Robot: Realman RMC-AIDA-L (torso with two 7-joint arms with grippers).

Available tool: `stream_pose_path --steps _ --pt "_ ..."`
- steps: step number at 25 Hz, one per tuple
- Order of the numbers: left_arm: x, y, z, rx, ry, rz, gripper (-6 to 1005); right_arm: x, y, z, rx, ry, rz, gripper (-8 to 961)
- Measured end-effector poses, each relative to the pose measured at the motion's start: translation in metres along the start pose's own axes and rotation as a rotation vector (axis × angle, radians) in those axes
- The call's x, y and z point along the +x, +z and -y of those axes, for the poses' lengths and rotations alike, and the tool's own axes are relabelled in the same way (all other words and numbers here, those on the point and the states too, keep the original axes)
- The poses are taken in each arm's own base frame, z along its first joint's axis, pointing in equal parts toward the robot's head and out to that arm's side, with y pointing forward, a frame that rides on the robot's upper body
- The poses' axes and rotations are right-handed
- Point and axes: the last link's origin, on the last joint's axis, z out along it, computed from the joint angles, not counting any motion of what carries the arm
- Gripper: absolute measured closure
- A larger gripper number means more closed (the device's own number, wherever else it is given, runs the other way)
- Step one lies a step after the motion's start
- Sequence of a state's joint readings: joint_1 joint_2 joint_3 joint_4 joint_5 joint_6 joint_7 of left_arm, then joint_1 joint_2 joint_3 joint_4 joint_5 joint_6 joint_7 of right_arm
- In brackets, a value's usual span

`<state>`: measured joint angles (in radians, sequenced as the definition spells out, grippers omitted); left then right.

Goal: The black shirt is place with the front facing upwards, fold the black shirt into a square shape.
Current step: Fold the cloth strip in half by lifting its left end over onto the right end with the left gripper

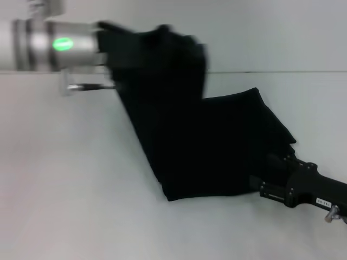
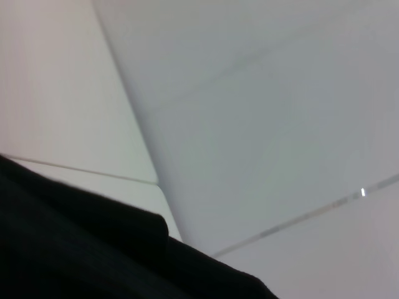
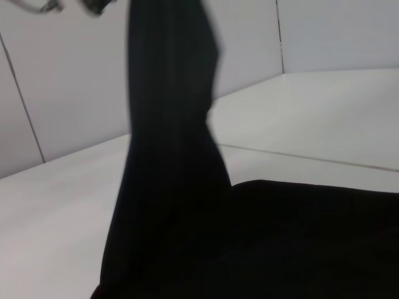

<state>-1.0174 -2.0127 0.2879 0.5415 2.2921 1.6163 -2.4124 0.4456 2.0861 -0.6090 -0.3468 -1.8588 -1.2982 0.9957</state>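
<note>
The black shirt (image 1: 200, 146) is half lifted off the white table (image 1: 65, 179). One end hangs in a tall bunched fold from my left gripper (image 1: 110, 44), which is raised at the back middle and shut on the cloth. The lower part lies spread on the table toward the right. My right gripper (image 1: 267, 174) is low at the shirt's near right edge, its tip buried in the cloth. The left wrist view shows black cloth (image 2: 75, 249) close under it. The right wrist view shows the hanging fold (image 3: 171, 143) rising from the flat part. No letters or label show on the shirt.
The white table runs to a wall seam (image 1: 303, 71) at the back. Bare table surface lies left of and in front of the shirt (image 1: 81, 216). My left arm's silver link with a green light (image 1: 62, 43) reaches in from the top left.
</note>
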Motion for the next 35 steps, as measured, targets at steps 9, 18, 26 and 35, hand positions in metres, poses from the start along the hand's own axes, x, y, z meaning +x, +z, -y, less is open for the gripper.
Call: stream_pose_path --steps 9,18,26,35 --pt "-0.052 0.118 -0.008 0.023 0.060 0.159 936 0.015 -0.010 -0.005 0.015 0.040 -0.017 117" --pt "-0.101 0.130 0.018 0.012 -0.014 0.173 935 0.025 -0.021 -0.003 0.066 0.071 -0.022 117" --pt "-0.102 0.129 0.017 0.003 -0.005 0.178 935 0.010 0.008 0.012 0.113 0.047 -0.049 117" --pt "-0.104 0.129 0.016 -0.007 0.003 0.187 935 -0.030 0.045 0.038 0.222 0.051 0.000 118"
